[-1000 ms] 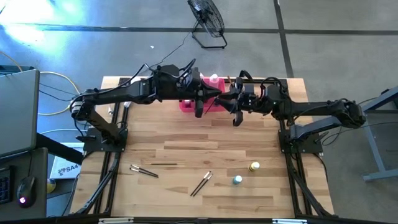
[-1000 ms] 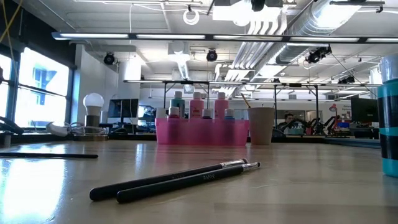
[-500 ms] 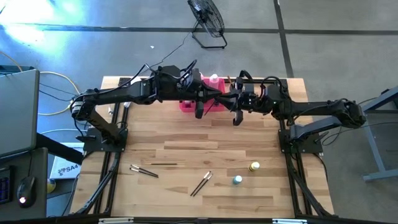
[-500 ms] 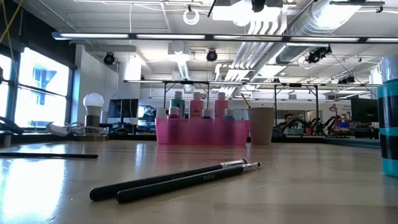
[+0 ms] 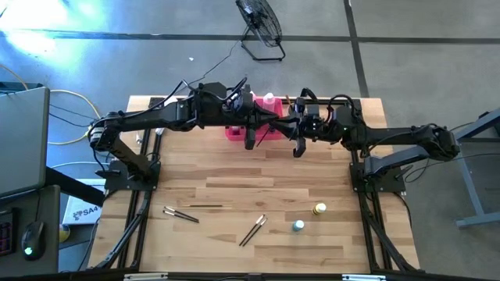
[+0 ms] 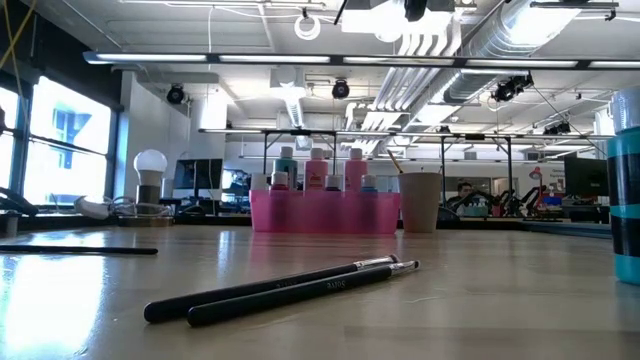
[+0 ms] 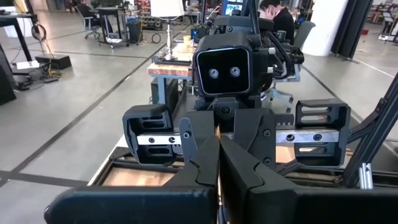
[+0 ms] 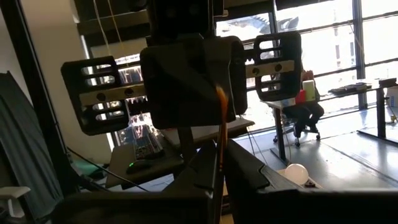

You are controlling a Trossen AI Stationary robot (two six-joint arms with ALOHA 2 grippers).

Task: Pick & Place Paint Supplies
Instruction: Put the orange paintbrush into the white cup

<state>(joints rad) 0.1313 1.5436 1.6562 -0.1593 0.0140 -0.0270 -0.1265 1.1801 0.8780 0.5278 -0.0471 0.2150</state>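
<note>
Both arms are raised above the far edge of the table, their grippers facing each other over the pink tray (image 5: 234, 131). A thin brown paintbrush (image 8: 221, 121) spans the short gap between them. My left gripper (image 5: 262, 127) is shut on one end and my right gripper (image 5: 291, 129) is shut on the other. The tray (image 6: 325, 212) holds tall pink and teal bottles (image 6: 318, 170) and small ones. More paintbrushes (image 5: 252, 229) (image 5: 180, 213) and two tiny bottles, yellow (image 5: 319, 209) and teal (image 5: 298, 226), lie on the near half of the table. My left gripper pinches the paintbrush (image 7: 218, 198) between its two fingers, coming level from the table's left, with the fingers along the brush. The brush is lifted clear of the table. My right gripper pinches the same paintbrush (image 8: 220, 158) between its two fingers, coming nearly level from the table's right. The brush runs on from its fingertips toward the left gripper (image 8: 186, 81).
A pale beige cup (image 6: 419, 200) stands just right of the tray. A pair of dark brushes (image 6: 280, 285) lies near the low camera and a single one (image 6: 78, 250) farther left. A big teal bottle (image 6: 625, 200) stands at the low view's right edge.
My right gripper has shut on the paintbrush that the left gripper holds. Both arms have kept their places above the tray.
</note>
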